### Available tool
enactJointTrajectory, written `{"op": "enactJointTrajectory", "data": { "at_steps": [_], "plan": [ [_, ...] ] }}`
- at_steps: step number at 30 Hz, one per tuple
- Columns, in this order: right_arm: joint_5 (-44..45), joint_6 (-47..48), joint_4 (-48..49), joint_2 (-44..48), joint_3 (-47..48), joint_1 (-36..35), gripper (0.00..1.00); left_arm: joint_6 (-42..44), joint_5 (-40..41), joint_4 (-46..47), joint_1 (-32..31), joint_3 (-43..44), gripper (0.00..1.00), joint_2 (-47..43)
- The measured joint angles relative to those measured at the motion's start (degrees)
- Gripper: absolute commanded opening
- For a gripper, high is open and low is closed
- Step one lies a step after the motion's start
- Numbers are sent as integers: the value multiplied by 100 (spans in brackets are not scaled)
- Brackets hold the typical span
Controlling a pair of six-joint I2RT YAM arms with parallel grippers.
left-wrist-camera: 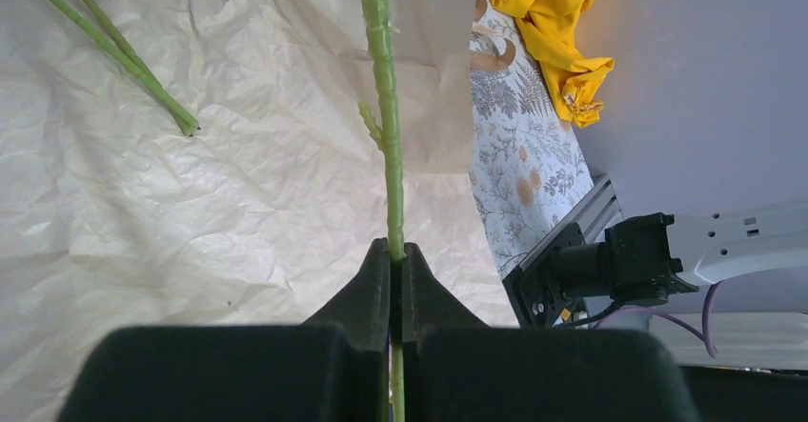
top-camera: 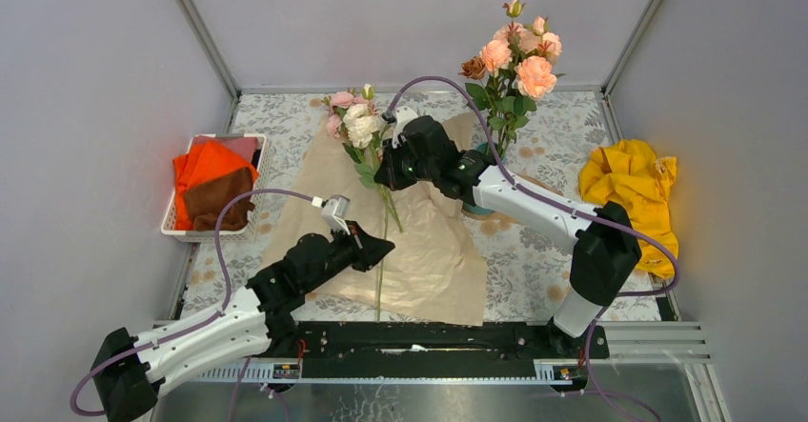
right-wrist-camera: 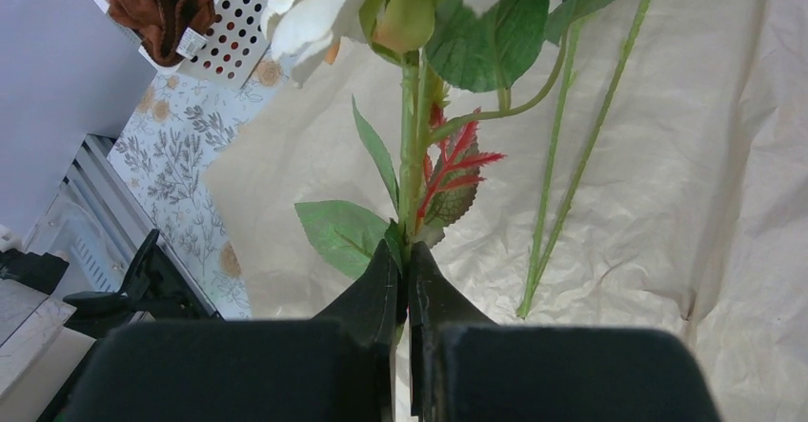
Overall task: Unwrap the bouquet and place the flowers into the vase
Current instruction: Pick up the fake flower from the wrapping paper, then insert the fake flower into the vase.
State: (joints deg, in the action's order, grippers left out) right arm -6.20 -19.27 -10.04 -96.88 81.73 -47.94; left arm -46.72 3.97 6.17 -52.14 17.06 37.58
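The peach-tan kraft paper (top-camera: 429, 251) lies spread open in the middle of the table. Several peach and pink flowers (top-camera: 519, 60) stand in the teal vase (top-camera: 476, 210), which my right arm mostly hides. My left gripper (top-camera: 381, 244) (left-wrist-camera: 395, 246) is shut on a thin green stem (left-wrist-camera: 386, 108) low over the paper. That stem runs up toward my right gripper (top-camera: 384, 176) (right-wrist-camera: 402, 251), which is shut on a leafy stem (right-wrist-camera: 410, 155) just below a cream rose (top-camera: 360, 127). Two loose stems (right-wrist-camera: 562, 155) lie on the paper beside it.
A white basket (top-camera: 205, 234) with orange and brown cloths sits at the left wall. A yellow cloth (top-camera: 629, 179) is bunched at the right. A floral mat (top-camera: 553, 270) covers the table, with the black arm rail (top-camera: 429, 346) along the near edge.
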Motion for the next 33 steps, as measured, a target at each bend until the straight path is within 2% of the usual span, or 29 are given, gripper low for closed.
{"op": "enactJointTrajectory", "data": {
  "at_steps": [5, 12, 24, 33],
  "plan": [
    [2, 4, 50, 0, -31, 0, 0, -22, 42, -20, 0, 0, 27, 2],
    [72, 144, 39, 42, -160, 59, 0, -28, 164, -87, -22, 0, 33, 0],
    [133, 450, 46, 1091, -234, 66, 0, -90, 304, -326, -24, -11, 32, 0],
    [782, 942, 15, 1836, -398, 70, 0, -114, 315, -334, -24, -15, 29, 0]
  ]
}}
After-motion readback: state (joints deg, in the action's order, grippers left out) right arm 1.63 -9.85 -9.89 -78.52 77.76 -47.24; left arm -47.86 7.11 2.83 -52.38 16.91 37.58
